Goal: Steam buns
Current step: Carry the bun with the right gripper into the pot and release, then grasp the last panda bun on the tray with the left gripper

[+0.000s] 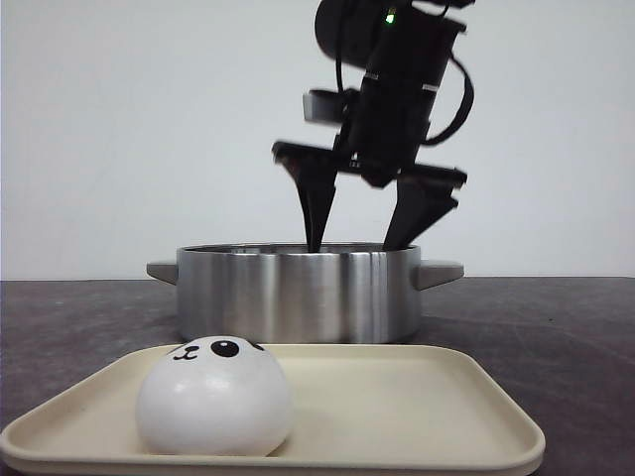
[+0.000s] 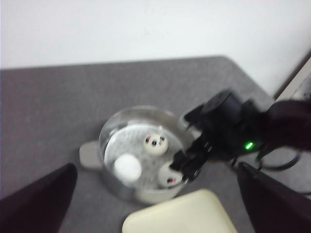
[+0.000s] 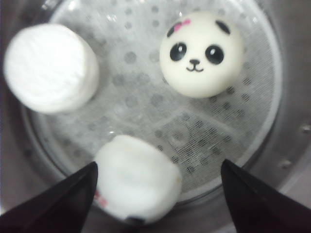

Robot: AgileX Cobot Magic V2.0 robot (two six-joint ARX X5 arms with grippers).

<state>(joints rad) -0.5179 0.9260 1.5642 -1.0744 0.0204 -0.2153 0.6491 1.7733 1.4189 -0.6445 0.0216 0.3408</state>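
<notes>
Right hand (image 1: 362, 233) spread wide, grasping nothing, tips dipping into steel pot (image 1: 298, 293) at frame centre. Three buns (image 3: 201, 53) inside; fourth bun (image 1: 213, 397) lower left on tray (image 1: 417, 416). Left hand (image 2: 155, 194) released, empty.

Pot (image 1: 298, 293) rim rings three buns (image 3: 201, 53); centre mesh free.

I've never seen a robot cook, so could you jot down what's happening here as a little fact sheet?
Pot: steel steamer pot on a dark table
Buns in pot: three, on a perforated rack
Buns left on tray: one, on the beige tray
Right gripper: open, fingertips at the pot's rim, holding nothing
Left gripper: open, raised above the table, empty
</notes>
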